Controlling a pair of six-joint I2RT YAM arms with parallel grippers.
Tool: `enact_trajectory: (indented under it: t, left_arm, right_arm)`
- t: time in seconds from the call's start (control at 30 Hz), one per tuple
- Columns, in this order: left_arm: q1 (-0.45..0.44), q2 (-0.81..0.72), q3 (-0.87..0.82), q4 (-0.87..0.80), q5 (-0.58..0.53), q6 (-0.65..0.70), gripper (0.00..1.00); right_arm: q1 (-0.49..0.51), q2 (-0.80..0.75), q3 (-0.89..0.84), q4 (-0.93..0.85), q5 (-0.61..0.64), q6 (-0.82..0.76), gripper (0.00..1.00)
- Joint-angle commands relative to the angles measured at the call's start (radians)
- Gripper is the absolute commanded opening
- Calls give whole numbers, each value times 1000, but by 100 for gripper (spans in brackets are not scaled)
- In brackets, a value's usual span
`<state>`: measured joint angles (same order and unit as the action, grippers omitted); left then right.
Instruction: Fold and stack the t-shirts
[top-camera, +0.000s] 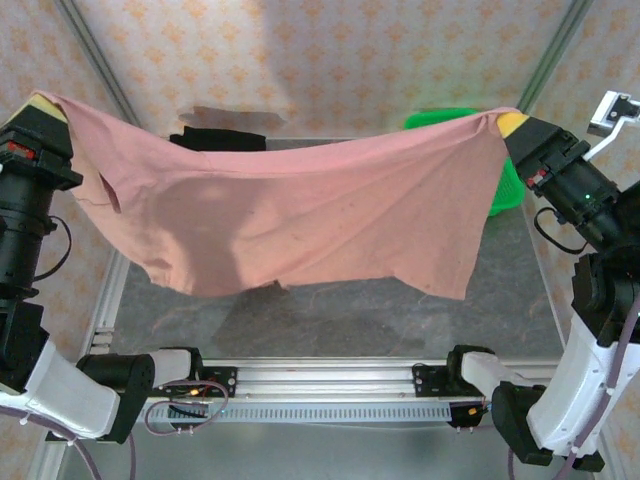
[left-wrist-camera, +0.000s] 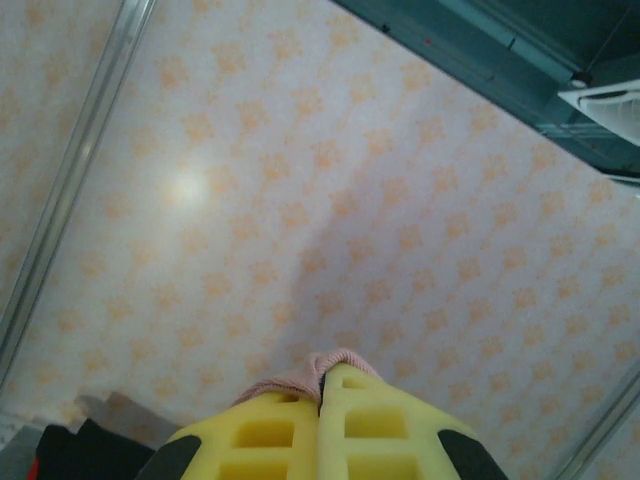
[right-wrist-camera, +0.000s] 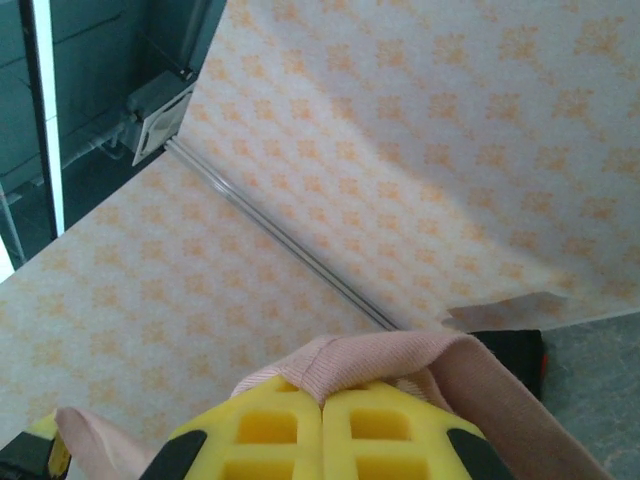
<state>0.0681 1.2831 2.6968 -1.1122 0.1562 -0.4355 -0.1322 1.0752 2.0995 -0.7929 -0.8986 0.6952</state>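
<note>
L gripper (top-camera: 45, 103) clamping shut on corner of pink t-shirt (top-camera: 300, 215); R gripper (top-camera: 510, 122) doing same at opp. corner. Shirt hanging spread betw. them, hem sagging low over table (top-camera: 400, 310). Black t-shirt (top-camera: 218, 138) lying at far edge, behind.

Risks:
- only thin pinch of cloth in each, prob. slipping w/ any tug
- R side draping beside green basket (top-camera: 508, 190), could be snagging mesh on lowering
- uneven lowering bunching hem

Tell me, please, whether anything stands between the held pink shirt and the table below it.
Nothing visible on the grey table directly below the pink shirt; the black shirt and green basket sit at its far edge.
</note>
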Motion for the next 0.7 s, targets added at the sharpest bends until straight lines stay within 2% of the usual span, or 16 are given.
enact_trajectory:
  t: [0.0,0.17,0.43,0.53,0.67]
  left_arm:
    - [10,38,15,106,-20,40,0]
    - [9,79,-66,73,9,101,0]
    - [10,79,-535,191,43,229,0]
    - [10,118,-695,250,58,256,0]
    - [10,239,-818,321,60,285,0]
  right_arm:
    - [-8,11,21,-35,-20,19,0]
    - [-8,-10,-100,-103,52,-67,0]
    - [-8,-38,-555,119,153,-61,0]
    - [-8,27,-639,137,233,-155,0]
    - [-9,220,-697,166,302,-274,0]
